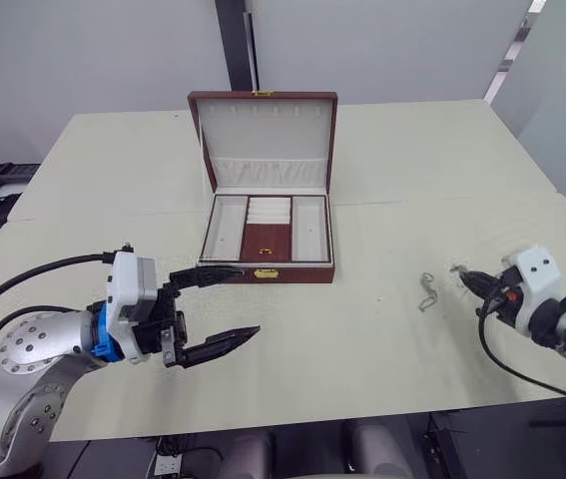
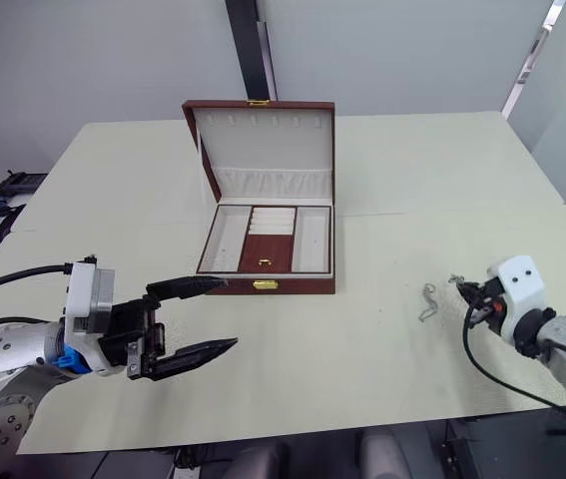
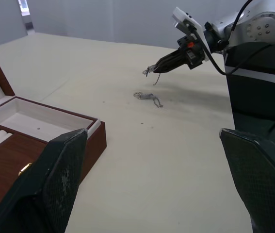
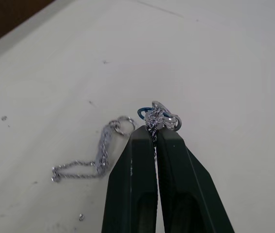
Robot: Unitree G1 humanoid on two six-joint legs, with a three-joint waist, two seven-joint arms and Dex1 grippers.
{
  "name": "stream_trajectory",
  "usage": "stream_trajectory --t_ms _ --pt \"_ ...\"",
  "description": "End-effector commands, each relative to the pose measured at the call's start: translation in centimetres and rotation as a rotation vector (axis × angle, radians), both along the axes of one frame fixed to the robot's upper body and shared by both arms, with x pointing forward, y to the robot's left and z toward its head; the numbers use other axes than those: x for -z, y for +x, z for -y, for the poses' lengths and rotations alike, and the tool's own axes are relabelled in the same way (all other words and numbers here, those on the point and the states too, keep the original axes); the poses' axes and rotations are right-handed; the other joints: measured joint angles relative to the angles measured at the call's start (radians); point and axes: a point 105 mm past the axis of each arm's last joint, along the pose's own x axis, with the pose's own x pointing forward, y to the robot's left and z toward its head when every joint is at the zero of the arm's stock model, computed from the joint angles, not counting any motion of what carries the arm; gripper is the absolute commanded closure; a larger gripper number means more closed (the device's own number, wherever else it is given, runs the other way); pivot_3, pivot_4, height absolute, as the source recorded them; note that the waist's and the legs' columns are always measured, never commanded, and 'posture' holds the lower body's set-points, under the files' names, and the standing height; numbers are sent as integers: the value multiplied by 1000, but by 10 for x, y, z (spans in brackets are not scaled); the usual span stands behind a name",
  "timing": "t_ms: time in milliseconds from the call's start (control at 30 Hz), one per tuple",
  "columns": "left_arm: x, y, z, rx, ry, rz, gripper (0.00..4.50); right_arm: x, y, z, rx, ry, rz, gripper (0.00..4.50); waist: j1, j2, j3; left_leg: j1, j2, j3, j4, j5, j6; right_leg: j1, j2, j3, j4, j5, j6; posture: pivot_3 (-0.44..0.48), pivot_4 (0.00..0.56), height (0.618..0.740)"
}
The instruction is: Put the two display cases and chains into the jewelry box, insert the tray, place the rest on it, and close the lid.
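Bare table [image 1: 362, 329] is lying open all around the jewelry box [image 1: 268, 239]; only a small silvery chain [image 1: 426, 290] is lying right of the box, while its raised lid [image 1: 266, 140] is blocking the back.

Silver arms, black-fingered left hand [image 1: 231, 305]

My right gripper [image 4: 155, 133] has its two fingers [image 4: 127, 184] pinched together on a small silvery clump of rings [image 4: 160, 116], which sticks out just past my fingertips. Beside my fingers, a short silver chain [image 4: 96, 158] lies curled on the pale table [image 4: 215, 63].
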Motion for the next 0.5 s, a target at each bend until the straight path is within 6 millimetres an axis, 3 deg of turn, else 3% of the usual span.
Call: stream_trajectory --t_ms 33,133,333,500 --pt "-12 9 -13 -115 -30 51 0 -38 5 -30 -121 3 81 4488 -1 0 0 0 0 0 0 0 0 0 0 0 0 0 0 0 150 740" --pt "-13 10 -20 -167 -36 48 0 -58 15 -55 -204 7 109 4488 -5 0 0 0 0 0 0 0 0 0 0 0 0 0 0 0 150 740" --pt "-14 11 -27 -237 -52 47 0 -79 32 -95 -338 7 132 4488 0 0 1 -4 -1 -3 0 0 0 -2 -1 -2 -2 0 0 0 150 740" --pt "-16 16 -51 -384 -78 55 0 -94 51 -147 -474 27 157 4488 -4 0 1 -3 0 -3 0 0 -1 -2 -1 -3 -1 0 0 0 150 740"
